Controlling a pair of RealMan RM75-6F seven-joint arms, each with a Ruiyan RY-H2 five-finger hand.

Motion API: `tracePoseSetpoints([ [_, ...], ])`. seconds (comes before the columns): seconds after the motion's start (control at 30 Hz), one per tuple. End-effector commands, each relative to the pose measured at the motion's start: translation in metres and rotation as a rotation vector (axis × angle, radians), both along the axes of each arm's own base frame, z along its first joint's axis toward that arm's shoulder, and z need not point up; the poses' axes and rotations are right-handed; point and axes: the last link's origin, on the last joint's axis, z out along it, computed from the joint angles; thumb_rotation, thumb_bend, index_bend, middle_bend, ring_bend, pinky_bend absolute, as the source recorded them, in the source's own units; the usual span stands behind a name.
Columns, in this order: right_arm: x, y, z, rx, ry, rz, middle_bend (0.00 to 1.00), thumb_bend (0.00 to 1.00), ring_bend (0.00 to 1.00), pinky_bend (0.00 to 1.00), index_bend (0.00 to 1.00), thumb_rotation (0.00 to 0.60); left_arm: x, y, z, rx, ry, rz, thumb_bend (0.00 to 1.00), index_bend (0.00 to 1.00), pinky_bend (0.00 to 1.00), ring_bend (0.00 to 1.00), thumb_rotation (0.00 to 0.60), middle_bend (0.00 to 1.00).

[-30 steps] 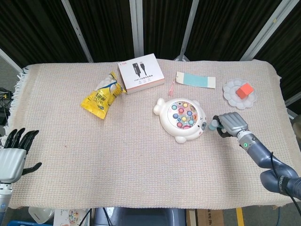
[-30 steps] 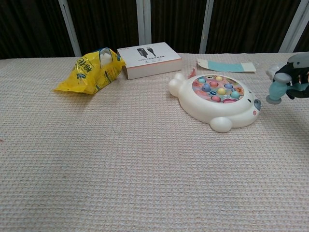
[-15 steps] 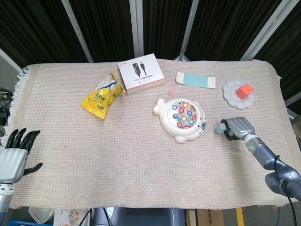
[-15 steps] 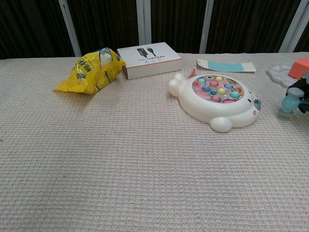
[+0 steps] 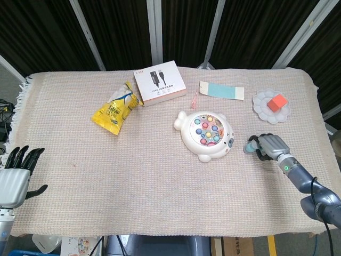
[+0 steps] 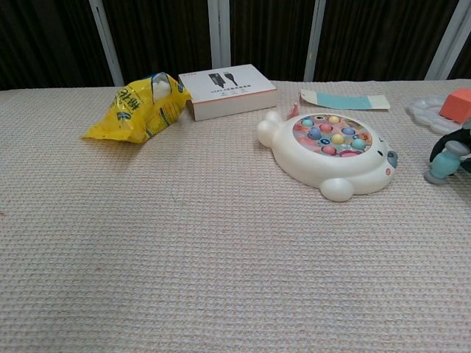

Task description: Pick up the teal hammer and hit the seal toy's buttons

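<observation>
While your right hand (image 5: 272, 146) has its fingers curled around the teal hammer (image 5: 250, 146), the hammer's head sits low, at or just above the woven cloth (image 5: 133, 170), just beside the seal toy (image 5: 205, 135) on its nose side. In the chest view only the hammer head and a bit of dark fingers show at the frame's edge, so you cannot tell from there how firmly the handle is seated.

Judging by its look, the hammer is a light, stiff plastic toy with a smooth handle; it could twist in your grip on impact. Hold it well down the handle, away from the head, so the head swings freely. The seal toy looks like a hollow plastic shell, likely light enough to skid on the cloth if struck at an angle, so come down straight onto the coloured buttons (image 5: 206, 128).

Your left hand (image 5: 15, 176) rests far off at the table's near left corner, fingers spread, holding nothing.

Nothing lies between hammer and toy. Behind your right hand sits a white dish (image 5: 265, 109) with an orange block (image 5: 276, 101); further back are a teal card (image 5: 221, 90), a white box (image 5: 159, 82) and a yellow packet (image 5: 115, 109), all well apart from the swing path.
</observation>
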Motion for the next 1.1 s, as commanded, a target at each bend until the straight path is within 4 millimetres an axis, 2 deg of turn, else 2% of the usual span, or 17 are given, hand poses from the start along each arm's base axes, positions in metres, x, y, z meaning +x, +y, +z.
tracePoseSetpoints([
  [0.03, -0.0003, 0.0002, 0.0007, 0.000, 0.000, 0.000, 0.33, 0.65, 0.18, 0.16, 0.22, 0.600, 0.0001, 0.0001, -0.0003, -0.001, -0.001, -0.001, 0.09, 0.11, 0.02, 0.01, 0.600, 0.12],
  [0.13, -0.0007, 0.0004, 0.0009, 0.002, 0.001, -0.003, 0.32, 0.65, 0.16, 0.15, 0.19, 0.600, 0.0001, 0.0002, -0.0006, -0.003, -0.002, -0.001, 0.09, 0.11, 0.02, 0.01, 0.600, 0.12],
  [0.27, -0.0011, 0.0005, 0.0008, 0.003, 0.002, -0.005, 0.29, 0.58, 0.14, 0.13, 0.14, 0.600, -0.0003, 0.0004, -0.0007, -0.004, -0.003, 0.000, 0.09, 0.11, 0.02, 0.01, 0.600, 0.12],
  [0.47, -0.0008, 0.0007, 0.0008, 0.004, 0.004, -0.006, 0.27, 0.54, 0.12, 0.10, 0.09, 0.600, -0.0006, 0.0009, -0.0008, -0.005, -0.005, 0.000, 0.09, 0.12, 0.02, 0.01, 0.600, 0.12],
  [0.7, 0.0002, -0.0001, 0.0005, 0.001, 0.001, -0.009, 0.21, 0.53, 0.07, 0.06, 0.00, 0.600, -0.0010, 0.0007, -0.0011, -0.006, -0.006, 0.000, 0.09, 0.12, 0.02, 0.01, 0.600, 0.12],
  [0.9, 0.0032, -0.0029, 0.0027, -0.007, 0.000, -0.005, 0.12, 0.53, 0.00, 0.00, 0.00, 0.600, -0.0010, 0.0003, -0.0008, -0.004, -0.007, 0.000, 0.09, 0.12, 0.01, 0.01, 0.600, 0.12],
  [1.1, 0.0056, -0.0034, 0.0048, -0.006, 0.003, -0.006, 0.02, 0.53, 0.00, 0.00, 0.00, 0.600, -0.0003, 0.0006, -0.0014, -0.006, -0.007, -0.003, 0.09, 0.12, 0.01, 0.01, 0.600, 0.12],
])
